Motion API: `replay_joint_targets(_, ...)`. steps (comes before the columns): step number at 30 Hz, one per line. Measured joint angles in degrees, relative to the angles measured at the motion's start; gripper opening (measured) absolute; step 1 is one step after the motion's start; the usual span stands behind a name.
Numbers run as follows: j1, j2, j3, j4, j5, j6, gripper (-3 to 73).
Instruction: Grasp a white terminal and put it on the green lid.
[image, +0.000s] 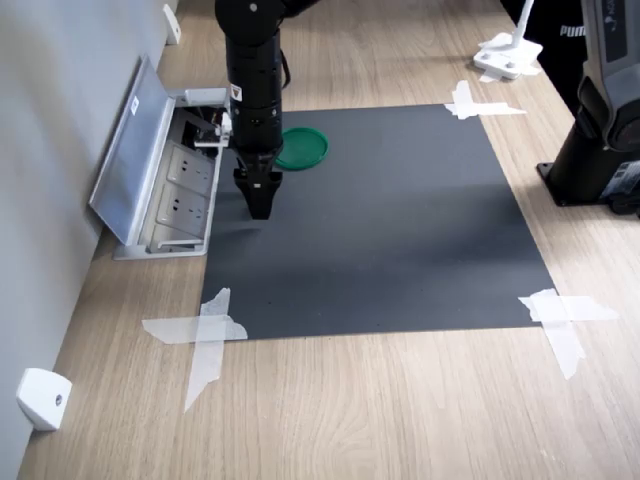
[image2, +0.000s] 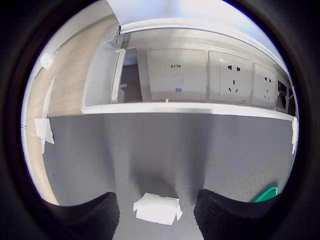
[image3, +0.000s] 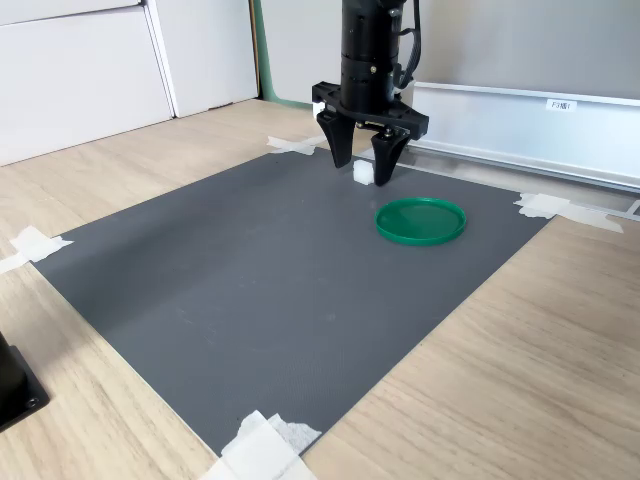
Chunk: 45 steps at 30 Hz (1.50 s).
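The white terminal (image2: 156, 208) (image3: 363, 172) lies on the black mat (image: 400, 230), a tiny white block. My gripper (image2: 156, 215) (image3: 362, 165) (image: 258, 205) points straight down over it, open, one finger on each side with a gap to each. In the first exterior view the gripper hides the terminal. The green lid (image: 300, 148) (image3: 420, 220) (image2: 267, 194) lies flat on the mat a short way off, to the right of the gripper in the second exterior view, with nothing on it.
An open socket box with a raised metal lid (image: 165, 180) borders the mat close behind the gripper. White tape strips (image: 205, 330) hold the mat's corners. A white wedge piece (image: 42, 398) sits by the wall. A black machine base (image: 600, 150) stands at the first exterior view's right.
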<state>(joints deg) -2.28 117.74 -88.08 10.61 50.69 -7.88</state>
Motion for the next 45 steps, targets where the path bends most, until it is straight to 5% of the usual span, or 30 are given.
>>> replay_joint_targets(12, 0.0, 0.1, 0.0, 0.2, -0.2, 0.0, 31.2)
replay_joint_targets(19, 0.0, 0.1, -0.4, 0.2, 0.4, -4.4, 31.1)
replay_joint_targets(31, -3.3, -8.3, -0.5, -1.5, 10.0, -38.1, 31.1)
replay_joint_targets(45, -16.4, -10.5, 2.4, -8.6, 10.9, -45.2, 31.1)
